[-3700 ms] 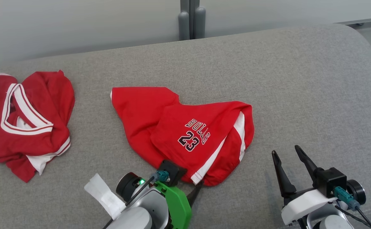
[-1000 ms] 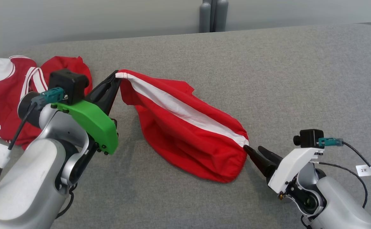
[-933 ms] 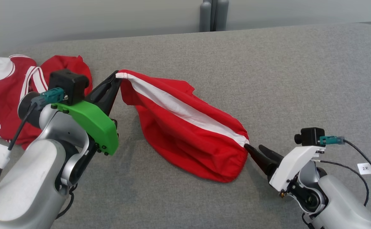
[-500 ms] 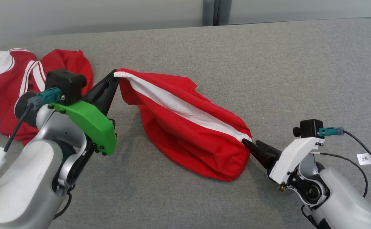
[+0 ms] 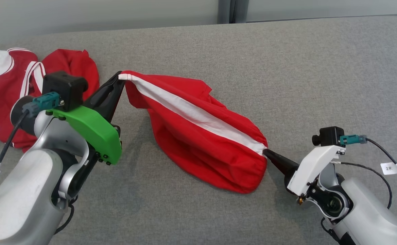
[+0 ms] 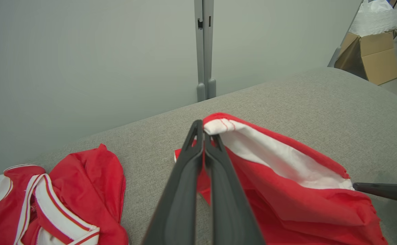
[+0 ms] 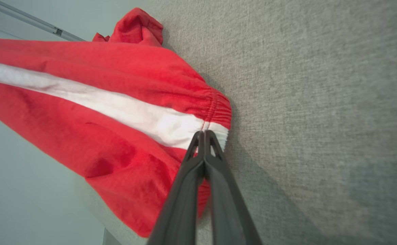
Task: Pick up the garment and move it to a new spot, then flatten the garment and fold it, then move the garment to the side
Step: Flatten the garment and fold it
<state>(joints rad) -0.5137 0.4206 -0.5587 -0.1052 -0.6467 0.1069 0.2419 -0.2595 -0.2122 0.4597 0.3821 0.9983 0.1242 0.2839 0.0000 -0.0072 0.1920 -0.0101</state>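
Note:
The garment (image 5: pixel 198 139) is a pair of red shorts with a white side stripe, stretched between both arms over the grey surface. My left gripper (image 5: pixel 119 77) is shut on one white-trimmed end of the stripe, seen up close in the left wrist view (image 6: pixel 203 131). At the other end, my right gripper (image 5: pixel 265 152) is shut on the elastic hem where the stripe finishes; the right wrist view shows the tips (image 7: pixel 202 133) pinching the white band. The red cloth (image 7: pixel 100 136) sags below the stripe onto the surface.
A second red jersey with white trim (image 5: pixel 11 88) lies crumpled at the far left, close behind my left arm. A grey wall and post (image 6: pixel 203 51) stand behind the grey cushion (image 5: pixel 304 78). A cardboard box (image 6: pixel 372 54) sits beyond the far right corner.
My right gripper's fingers, open at the hem a second ago, have shut on it. The left gripper keeps its grip. The garment hangs slightly tauter between the two.

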